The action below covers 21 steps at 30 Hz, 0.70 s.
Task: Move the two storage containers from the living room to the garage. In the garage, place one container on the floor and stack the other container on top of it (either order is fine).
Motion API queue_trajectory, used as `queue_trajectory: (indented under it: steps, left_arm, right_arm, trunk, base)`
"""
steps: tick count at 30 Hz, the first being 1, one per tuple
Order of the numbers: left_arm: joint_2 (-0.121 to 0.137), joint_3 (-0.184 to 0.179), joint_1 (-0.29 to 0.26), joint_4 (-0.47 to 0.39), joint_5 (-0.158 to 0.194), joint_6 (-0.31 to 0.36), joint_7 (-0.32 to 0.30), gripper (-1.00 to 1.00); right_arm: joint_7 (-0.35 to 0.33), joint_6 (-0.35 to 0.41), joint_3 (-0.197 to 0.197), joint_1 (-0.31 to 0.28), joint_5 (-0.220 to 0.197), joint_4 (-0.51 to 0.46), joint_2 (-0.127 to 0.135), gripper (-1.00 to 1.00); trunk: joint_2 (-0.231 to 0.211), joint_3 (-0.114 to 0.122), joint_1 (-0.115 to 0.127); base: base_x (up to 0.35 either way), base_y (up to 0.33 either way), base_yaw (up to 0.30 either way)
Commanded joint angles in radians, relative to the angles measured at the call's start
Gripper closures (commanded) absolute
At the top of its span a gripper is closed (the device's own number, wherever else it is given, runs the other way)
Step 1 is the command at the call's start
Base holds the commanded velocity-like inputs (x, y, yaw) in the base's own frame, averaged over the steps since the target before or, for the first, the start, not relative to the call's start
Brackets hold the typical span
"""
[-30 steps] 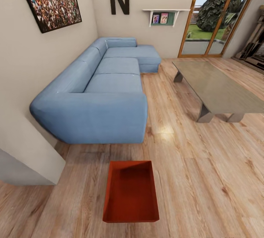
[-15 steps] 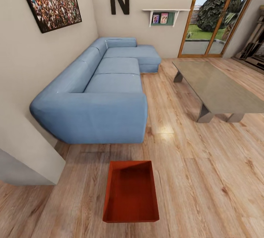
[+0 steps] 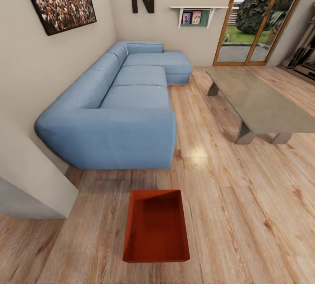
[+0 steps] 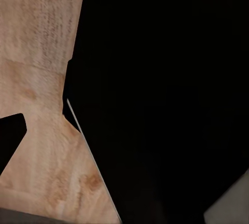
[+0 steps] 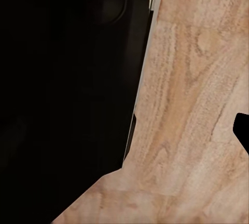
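Observation:
One storage container point(image 3: 156, 227), an orange-red lidless bin, lies on the living room's light wood-plank floor point(image 3: 227, 196) just ahead of me in the head view, a short way in front of the sofa's near end. The other container and the garage are out of view. In the left wrist view, a dark part of my own body point(image 4: 166, 105) hangs over wood planks point(image 4: 41, 53), with a small dark tip at the edge. The right wrist view is similar: dark body point(image 5: 62, 89) beside planks point(image 5: 197, 105). Neither view lets me read a gripper's state.
A large light-blue sectional sofa point(image 3: 127, 109) runs along the left wall. A low grey table point(image 3: 258, 100) stands at the right. A beige wall corner point(image 3: 30, 179) juts out at near left. Glass doors point(image 3: 249, 26) are at the back right.
The whole head picture has shifted up slightly, so the camera tilted or moved a little. The container and furniture have not moved.

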State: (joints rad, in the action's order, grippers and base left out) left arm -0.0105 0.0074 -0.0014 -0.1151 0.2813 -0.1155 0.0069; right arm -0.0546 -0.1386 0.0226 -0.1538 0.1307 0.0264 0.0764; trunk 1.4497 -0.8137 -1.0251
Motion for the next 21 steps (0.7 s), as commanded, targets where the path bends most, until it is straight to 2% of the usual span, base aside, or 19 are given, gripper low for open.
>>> queue_trajectory:
  steps: [1, 21]
  left_arm:
    - [0.000, 0.000, 0.000, 0.000, 0.004, -0.003, 0.001, -1.00]
    - [0.000, 0.000, 0.000, 0.000, 0.004, -0.003, 0.001, -1.00]
  right_arm:
    - [-0.001, -0.006, 0.002, -0.001, 0.006, 0.003, 0.000, -1.00]
    - [0.005, -0.005, 0.003, -0.001, 0.004, 0.003, 0.000, -1.00]
  trunk:
    - [0.000, -0.002, 0.000]
    - [0.000, -0.034, 0.000]
  base:
    - [0.000, 0.000, 0.000]
    - [0.000, 0.000, 0.000]
